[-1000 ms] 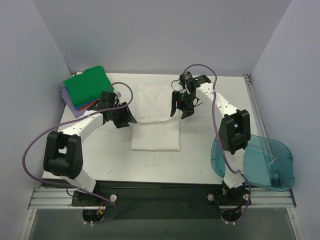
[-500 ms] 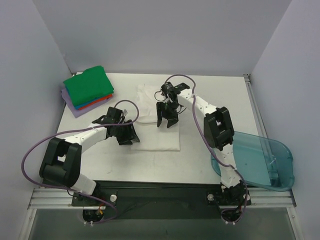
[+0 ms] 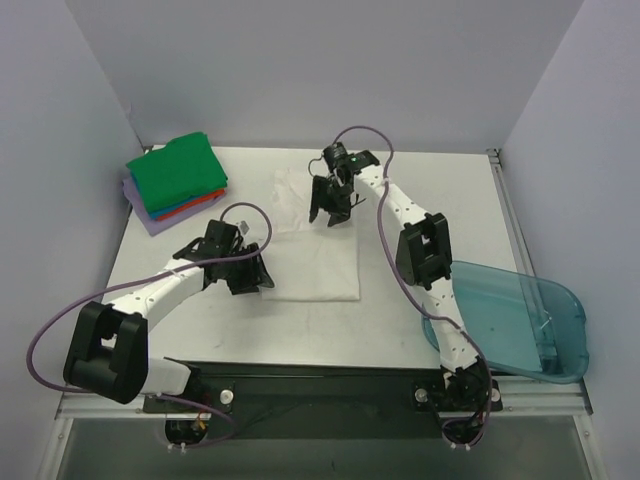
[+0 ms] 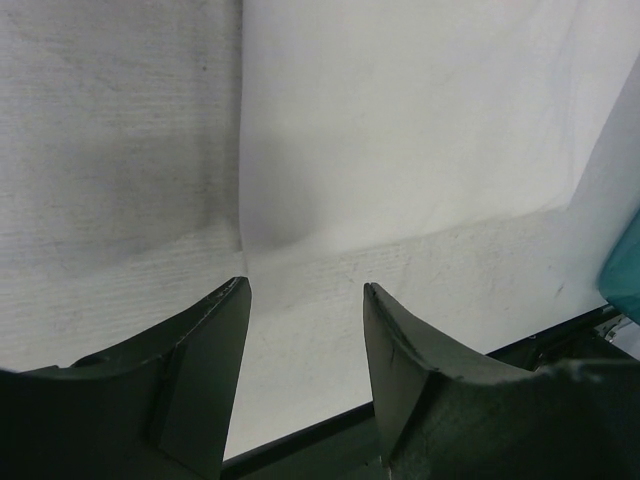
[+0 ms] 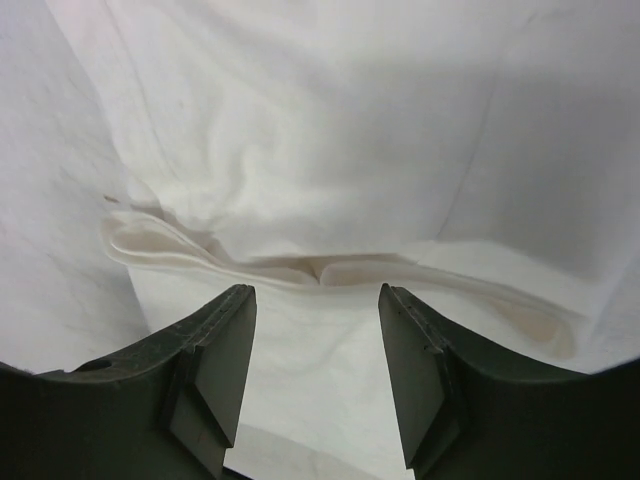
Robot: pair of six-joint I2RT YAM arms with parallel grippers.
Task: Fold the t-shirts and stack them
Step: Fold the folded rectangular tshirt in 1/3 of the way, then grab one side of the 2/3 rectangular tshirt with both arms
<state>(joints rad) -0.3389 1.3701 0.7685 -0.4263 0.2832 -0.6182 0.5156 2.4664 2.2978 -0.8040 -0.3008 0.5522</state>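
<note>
White t-shirt (image 3: 315, 265) runs top-to-bottom mid-frame. Left fingers (image 4: 190, 390), parted and empty, meet its lower-left edge. The right fingers (image 5: 215, 370), also parted, hover over its top.

White arms (image 3: 168, 287), black joints (image 3: 424, 246), black grippers (image 4: 305, 288) (image 5: 317, 290), purple cables (image 3: 362, 128)

This looks like a robot lab, not a home. Plain pale walls (image 3: 300, 70) stand left, right and far around a white table (image 3: 450, 200). A left arm (image 3: 160, 285) and right arm (image 3: 420, 250) with purple cables (image 3: 362, 131) rise from a metal rail (image 3: 100, 397) at the near edge.
</note>
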